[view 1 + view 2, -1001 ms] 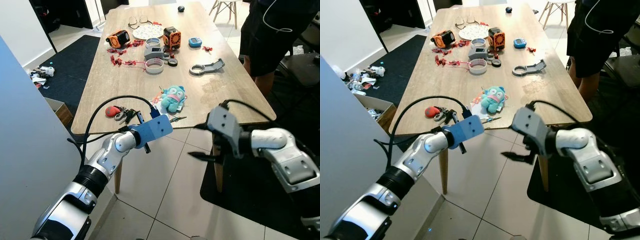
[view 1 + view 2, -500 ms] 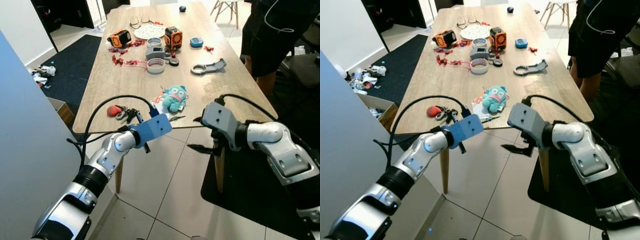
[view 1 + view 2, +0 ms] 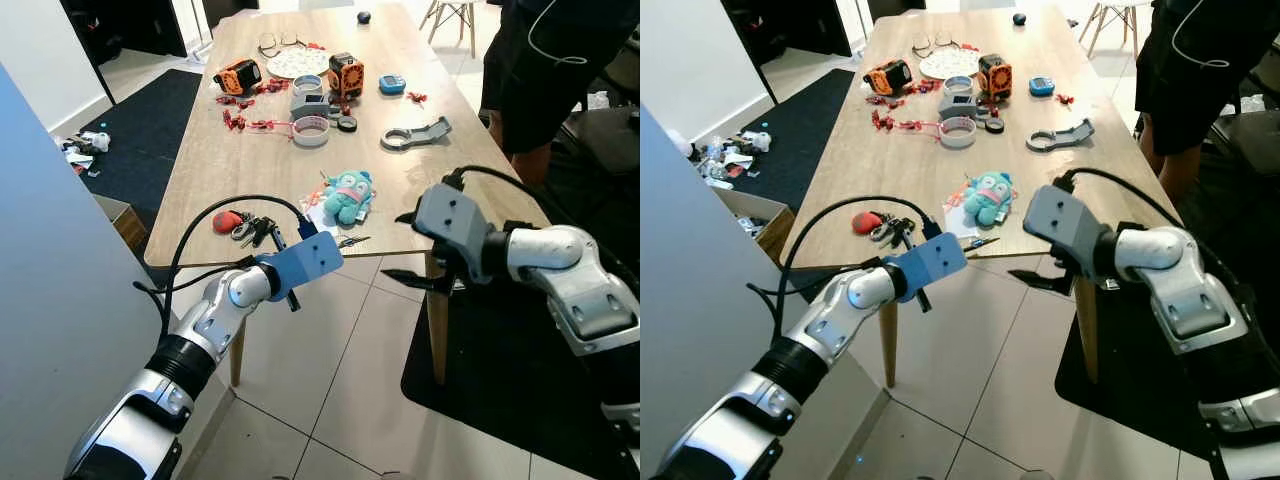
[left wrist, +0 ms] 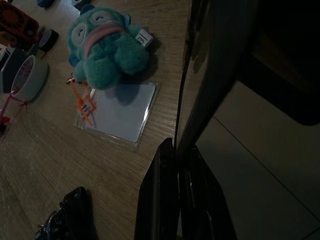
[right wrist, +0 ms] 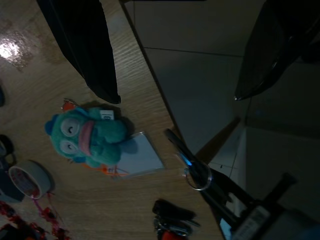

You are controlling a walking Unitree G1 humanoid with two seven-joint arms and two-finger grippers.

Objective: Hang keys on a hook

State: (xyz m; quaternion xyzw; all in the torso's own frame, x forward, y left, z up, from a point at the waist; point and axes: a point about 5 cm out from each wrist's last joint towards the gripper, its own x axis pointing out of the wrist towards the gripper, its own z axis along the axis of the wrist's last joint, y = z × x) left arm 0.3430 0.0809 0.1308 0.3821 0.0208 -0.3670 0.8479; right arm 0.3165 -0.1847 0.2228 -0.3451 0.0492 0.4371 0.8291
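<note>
The keys [image 3: 250, 231] lie flat on the wooden surface [image 3: 225, 170] near its front left corner, a dark bunch touching a red fob [image 3: 226, 221] on their left side. No hook can be made out in these pictures.

The left hand [image 3: 346, 241] is raised at the front edge of the surface, just right of the keys and apart from them. Its two black fingers [image 4: 170, 190] are pressed together, with a thin dark object with a metal ring between them; the tips reach over the edge toward a clear card sleeve [image 4: 120, 111]. A blue housing [image 3: 305, 262] sits behind the fingers, with a black cable looping back over the arm.

The right hand [image 3: 405, 246] hovers beyond the front right part of the surface, over the tiled floor [image 3: 330, 400]. Its fingers are spread wide and hold nothing; one points toward the surface edge, the other lower toward the floor.

A teal plush toy [image 3: 346, 195] rests partly on the card sleeve, between the two hands and farther back. Beyond it lie a roll of tape [image 3: 311, 131], a grey bracket [image 3: 415, 133], two orange-and-black devices [image 3: 344, 74], and a pair of glasses [image 3: 272, 42]. A person in dark clothing [image 3: 540, 70] stands at the right side of the surface.
</note>
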